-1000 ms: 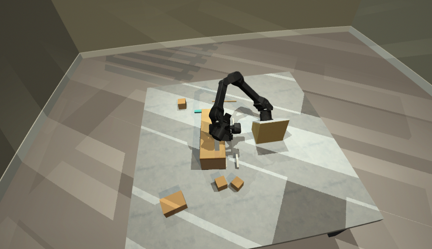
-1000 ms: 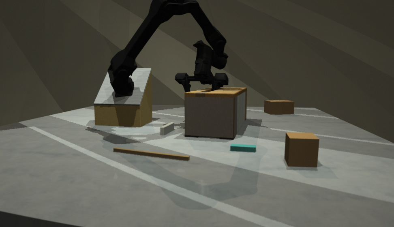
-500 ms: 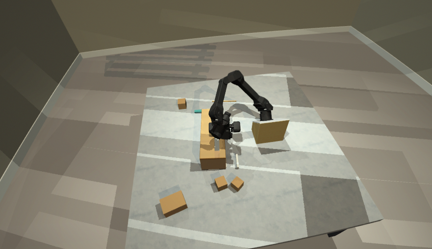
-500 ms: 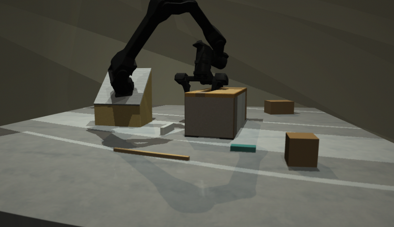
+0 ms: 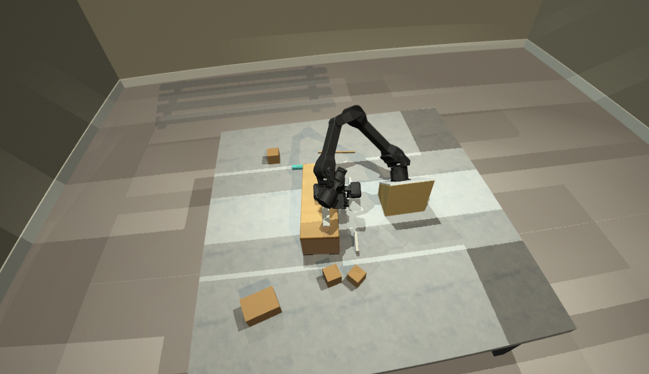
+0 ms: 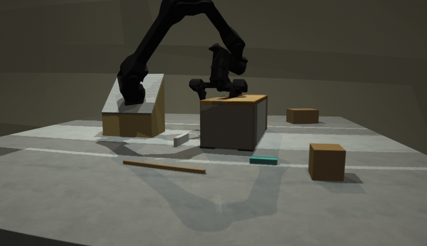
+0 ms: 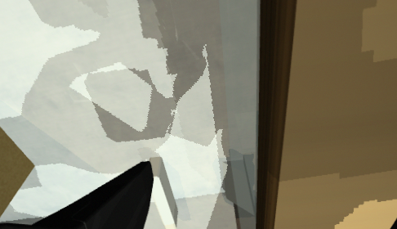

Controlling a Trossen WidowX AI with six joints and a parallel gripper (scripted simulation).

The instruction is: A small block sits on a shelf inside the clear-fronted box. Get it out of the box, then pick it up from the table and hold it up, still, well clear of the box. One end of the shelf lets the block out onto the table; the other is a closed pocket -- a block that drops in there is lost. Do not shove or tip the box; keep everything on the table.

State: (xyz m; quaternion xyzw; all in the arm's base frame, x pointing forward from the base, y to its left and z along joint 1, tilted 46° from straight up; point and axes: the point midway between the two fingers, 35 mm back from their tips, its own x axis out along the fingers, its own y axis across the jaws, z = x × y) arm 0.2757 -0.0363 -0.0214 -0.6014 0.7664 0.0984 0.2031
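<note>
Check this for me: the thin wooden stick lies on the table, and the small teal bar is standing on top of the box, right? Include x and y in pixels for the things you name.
Not quite: the small teal bar (image 5: 297, 167) (image 6: 263, 160) lies on the table beside the box (image 5: 319, 245) (image 6: 226, 126), as the exterior view shows.

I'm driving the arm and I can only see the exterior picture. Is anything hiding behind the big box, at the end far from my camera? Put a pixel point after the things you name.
Observer: Yes! Two small brown blocks (image 5: 331, 273) (image 5: 356, 274) are on the table past the far end of the box (image 5: 319, 246) (image 6: 226, 125) (image 7: 331, 103).
Operator: Ooh! Are those two touching each other?
Observer: No, the top view shows a narrow gap between them.
Operator: I can see one white bar on the table. Is there another one?
Observer: Yes, a second white bar (image 5: 356, 242) lies beside the box, close to its far end.
</note>
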